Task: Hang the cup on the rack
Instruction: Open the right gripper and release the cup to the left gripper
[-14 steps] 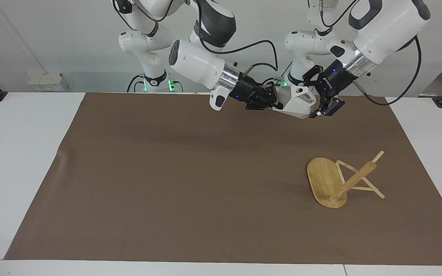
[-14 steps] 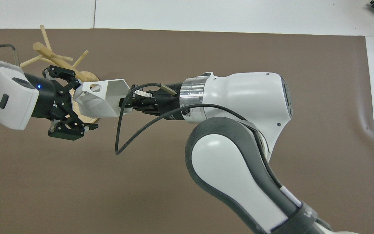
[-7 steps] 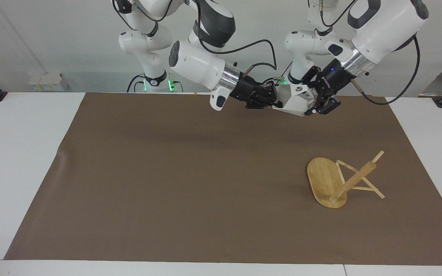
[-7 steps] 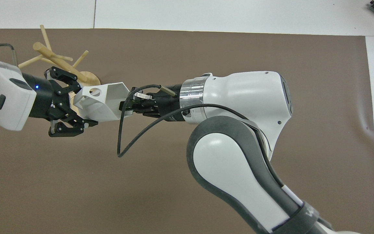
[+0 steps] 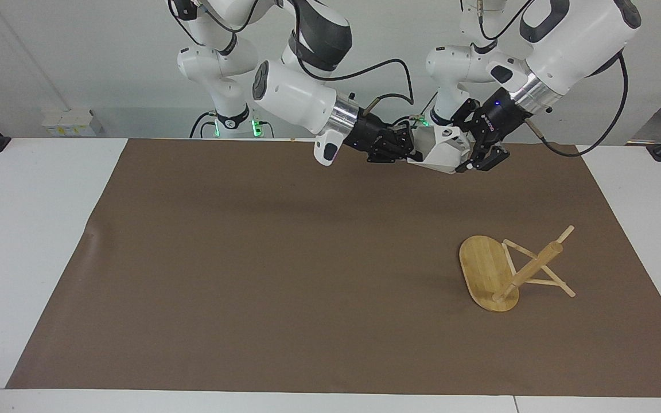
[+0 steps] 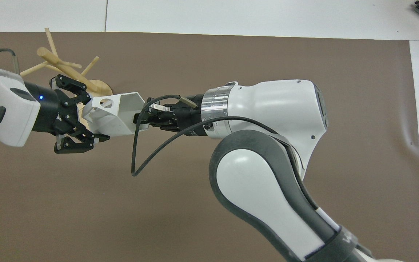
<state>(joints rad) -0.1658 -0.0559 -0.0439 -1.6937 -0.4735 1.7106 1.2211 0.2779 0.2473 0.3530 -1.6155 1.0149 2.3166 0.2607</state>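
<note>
While the cup [image 5: 441,150] hangs mid-air between both arms, over the brown mat [image 5: 284,258] near the robots' edge of the bench [image 5: 32,229], this reads as a handover. Right pincer [image 5: 409,152] is clenched on the cup at its open-rim end. Left pincer [image 5: 475,155] sits at the handle end, fingers spread around it, not yet clamped as far as I can see.

Rack [image 5: 505,269] stands on the mat toward the left arm's end, well apart from the cup, farther from the robots, pegs bare.

To do it well, I'd say:
- close the left on the cup body or handle block, leaving the round hole in the handle clear for a peg
- right lets go only after the left grip is firm
- faceted sides: seat the fingers on flat faces, not edges, or it may twist
- no pulling between arms while both are holding it
</note>
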